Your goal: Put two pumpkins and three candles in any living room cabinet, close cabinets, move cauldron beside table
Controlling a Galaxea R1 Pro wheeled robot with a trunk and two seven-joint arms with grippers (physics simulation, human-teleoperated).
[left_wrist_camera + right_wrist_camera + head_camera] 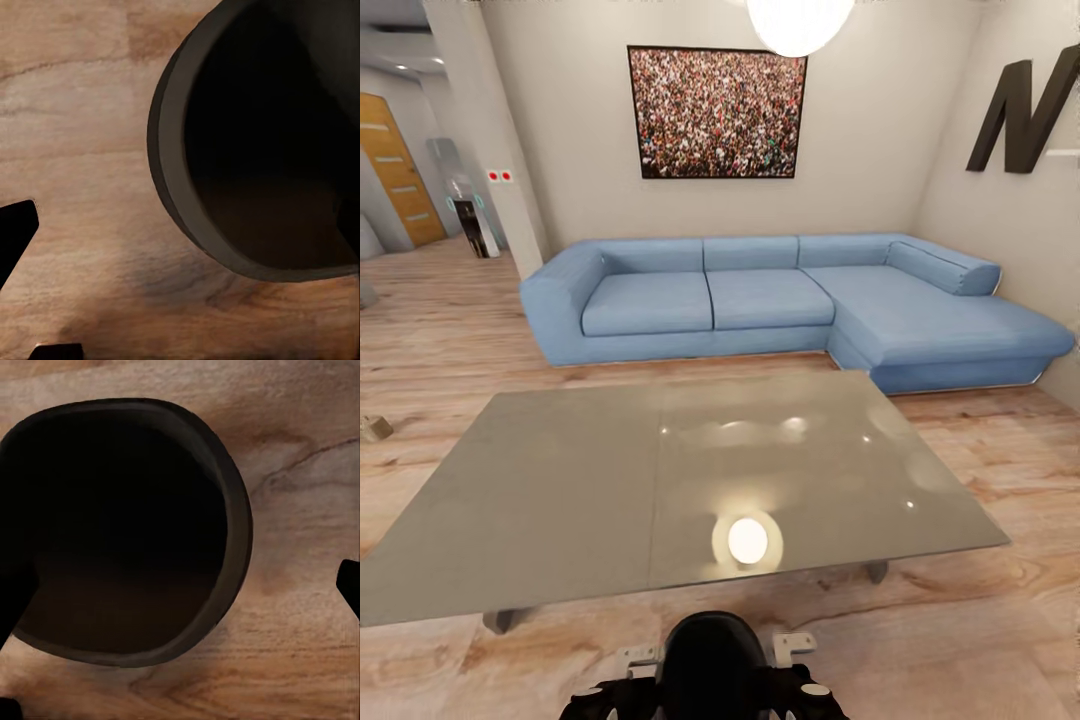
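Note:
The cauldron (127, 532) is a dark round pot with a thick rim, seen from above on the wooden floor; its rim (169, 187) also shows in the left wrist view. My right gripper (180, 589) is open above it, one fingertip (15, 592) over the pot's edge and the other fingertip (349, 585) over bare floor. My left gripper (180, 229) looks open, with one fingertip (15, 232) over the floor beside the pot. A low grey table (560, 500) stands right in front of me. The cabinet is out of view.
A blue corner sofa (760, 300) runs along the far wall behind the table. A small object (372, 428) lies on the floor at the left. A hallway with a wooden door (395, 165) opens at far left. Bare floor surrounds the table.

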